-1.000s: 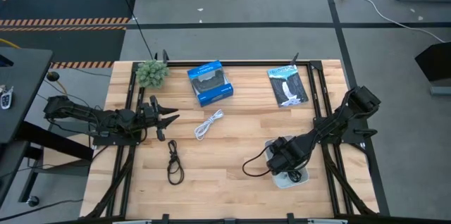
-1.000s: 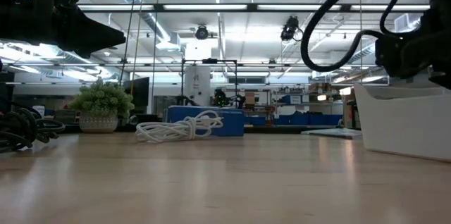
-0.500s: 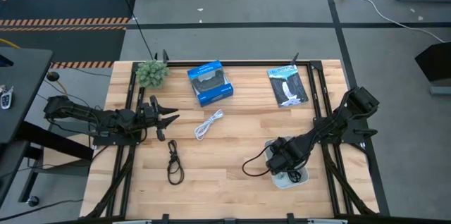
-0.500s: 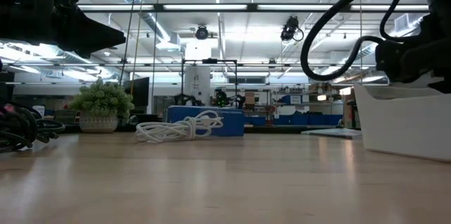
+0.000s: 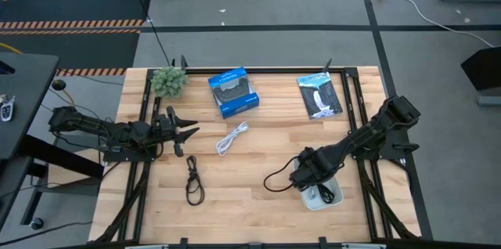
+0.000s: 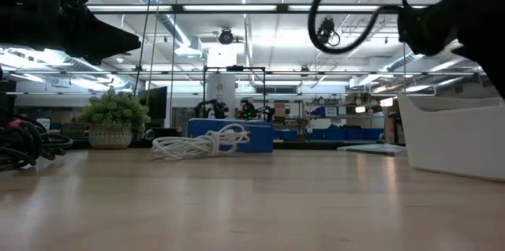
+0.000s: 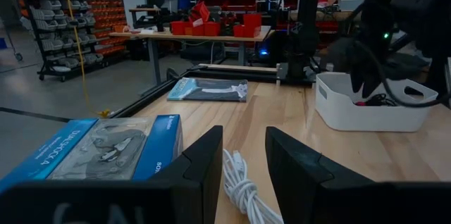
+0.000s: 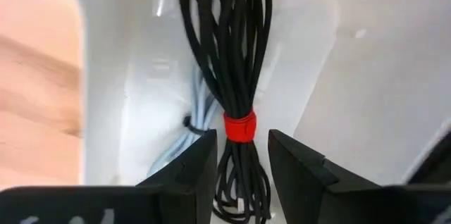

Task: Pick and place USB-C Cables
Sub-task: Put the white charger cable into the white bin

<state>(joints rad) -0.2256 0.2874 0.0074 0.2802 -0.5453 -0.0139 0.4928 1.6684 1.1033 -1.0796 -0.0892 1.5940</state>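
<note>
Black cable with red tie (image 8: 238,104) lies in the white bin (image 5: 321,199), over the grey cable (image 8: 184,136)

My right fingers (image 8: 239,155) are open above it; the left fingers (image 7: 239,159), open, wait near the white cable (image 5: 231,137), and the dark loop (image 5: 192,180) lies on the counter (image 5: 250,194). Risk: my wrist's looping lead could snag the bin
</note>
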